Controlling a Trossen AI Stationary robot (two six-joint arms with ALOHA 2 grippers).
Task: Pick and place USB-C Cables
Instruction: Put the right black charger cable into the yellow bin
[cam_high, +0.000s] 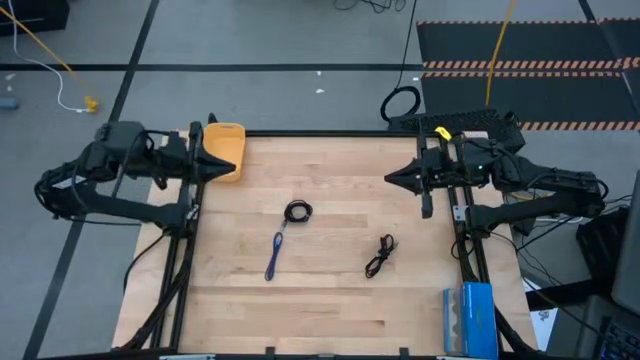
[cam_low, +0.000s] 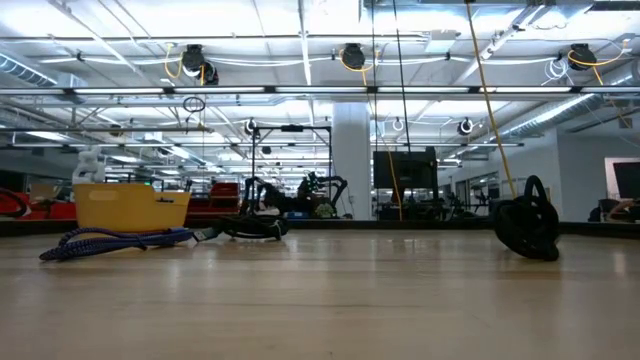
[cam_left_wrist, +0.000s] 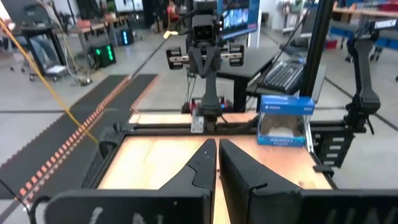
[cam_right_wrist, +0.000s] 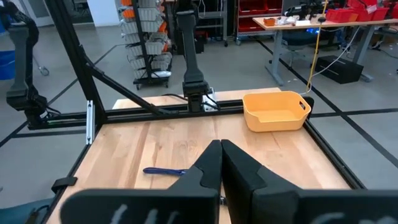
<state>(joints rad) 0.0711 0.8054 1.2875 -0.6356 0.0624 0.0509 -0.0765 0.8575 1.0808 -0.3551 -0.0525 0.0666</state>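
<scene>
On the table: coiled black cable (cam_high: 298, 211), blue-purple cable (cam_high: 276, 255) and bundled black cable (cam_high: 380, 257) lie mid-board.
Right wrist and high views: yellow bin (cam_right_wrist: 276, 111) interior visible.
Left gripper (cam_high: 232, 166): clenched, above the bin, apart from cables.
Right gripper (cam_high: 390, 178): clenched, apart from cables.

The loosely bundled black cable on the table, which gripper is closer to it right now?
Right. The right gripper hangs just up-table from the bundled black cable, nearly in line with it. The left gripper sits far across the table beside the yellow bin.
</scene>
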